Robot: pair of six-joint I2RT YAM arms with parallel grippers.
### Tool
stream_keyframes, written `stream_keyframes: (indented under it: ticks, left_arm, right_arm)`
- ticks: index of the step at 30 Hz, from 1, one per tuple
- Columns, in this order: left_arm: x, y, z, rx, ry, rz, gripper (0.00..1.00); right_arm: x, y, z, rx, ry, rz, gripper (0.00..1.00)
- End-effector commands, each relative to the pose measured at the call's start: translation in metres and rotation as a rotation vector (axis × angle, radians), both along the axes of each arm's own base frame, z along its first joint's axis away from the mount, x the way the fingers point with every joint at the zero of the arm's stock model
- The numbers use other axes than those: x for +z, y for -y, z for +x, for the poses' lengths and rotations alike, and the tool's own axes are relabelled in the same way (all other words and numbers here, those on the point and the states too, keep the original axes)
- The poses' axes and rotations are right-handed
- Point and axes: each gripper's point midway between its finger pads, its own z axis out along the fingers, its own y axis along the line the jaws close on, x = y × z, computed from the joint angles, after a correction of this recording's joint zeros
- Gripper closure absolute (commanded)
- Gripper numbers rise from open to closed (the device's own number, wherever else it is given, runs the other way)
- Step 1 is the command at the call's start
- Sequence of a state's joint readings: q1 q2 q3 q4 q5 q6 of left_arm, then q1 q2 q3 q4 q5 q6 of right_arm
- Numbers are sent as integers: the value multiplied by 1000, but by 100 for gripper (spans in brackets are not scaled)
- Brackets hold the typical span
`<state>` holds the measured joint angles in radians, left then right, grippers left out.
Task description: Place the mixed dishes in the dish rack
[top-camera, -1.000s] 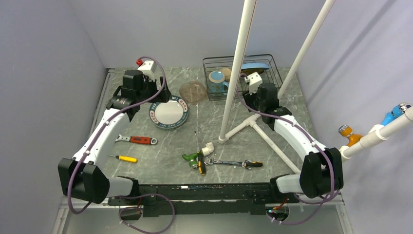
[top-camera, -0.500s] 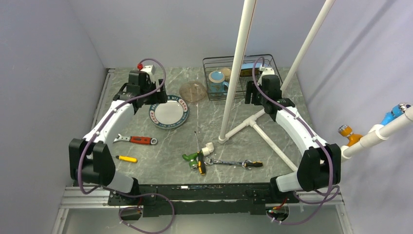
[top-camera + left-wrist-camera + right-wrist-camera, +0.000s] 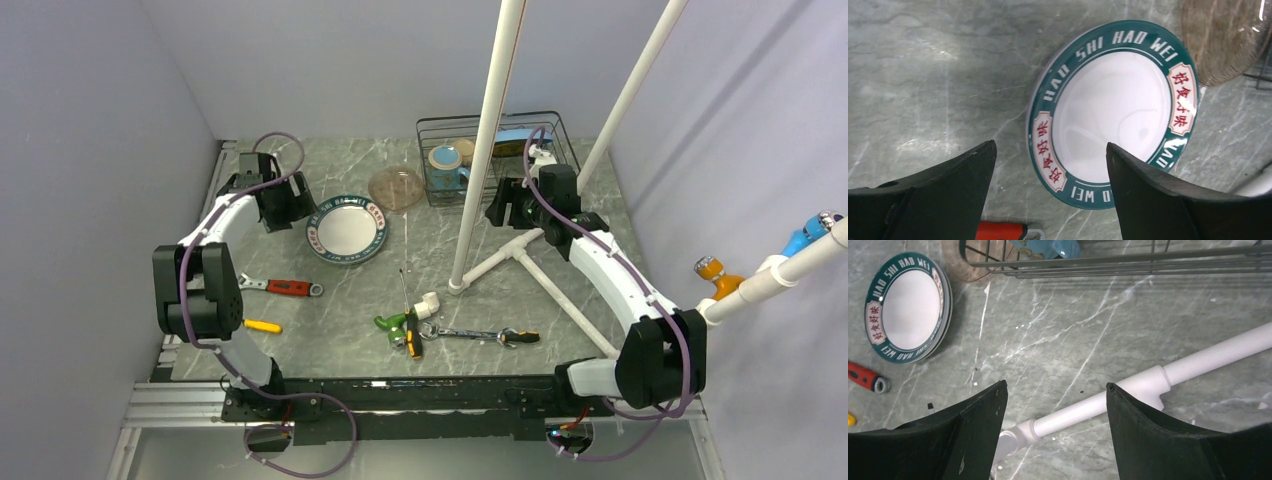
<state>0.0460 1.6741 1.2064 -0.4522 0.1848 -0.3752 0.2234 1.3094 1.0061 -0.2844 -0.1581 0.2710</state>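
Note:
The white plate with a dark green patterned rim (image 3: 346,229) lies flat on the table; it also shows in the left wrist view (image 3: 1113,107) and the right wrist view (image 3: 907,315). My left gripper (image 3: 298,204) is open and empty just left of that plate, its fingers above the table beside the rim (image 3: 1049,147). The black wire dish rack (image 3: 540,122) stands at the back and holds the teal mug (image 3: 447,166) and the light-blue plate (image 3: 520,135). A brownish round dish (image 3: 397,187) lies left of the rack. My right gripper (image 3: 498,207) is open and empty in front of the rack, above the table (image 3: 1055,385).
A white pipe frame (image 3: 530,265) lies on the table with an upright pipe (image 3: 490,130) in front of the rack. A red-handled wrench (image 3: 285,287), a yellow screwdriver (image 3: 258,325), green and yellow-handled tools (image 3: 405,328) and a wrench (image 3: 485,336) lie nearer the front.
My left gripper has swung from the plate's upper left to low beside its left edge. My right gripper has shifted a little and turned, still in front of the rack.

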Motion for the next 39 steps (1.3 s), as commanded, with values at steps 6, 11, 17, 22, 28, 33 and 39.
stream_keyframes:
  ticks: [6,11,17,22,28,33,39]
  left_arm:
    - [55,54,52,-288,264,-130,17]
    - [49,83,102,-382,285,-145,23]
    - [26,101,156,-355,275,-174,29]
    - [-3,123,169,-319,207,-213,34]
    - [-29,152,168,-304,172,-277,36]
    - [-45,164,171,-278,128,-237,46]
    - [-69,157,172,-182,49,-210,63]
  right_arm:
    - [1,-30,-6,65,-26,187,26]
    - [2,-33,-9,81,-28,197,26]
    - [4,-24,-11,70,-15,144,26]
    - [6,-14,-11,46,14,100,26]
    - [8,-19,-8,69,9,126,25]
    - [9,-17,-10,65,17,120,25]
    - [10,-13,-12,55,21,108,25]
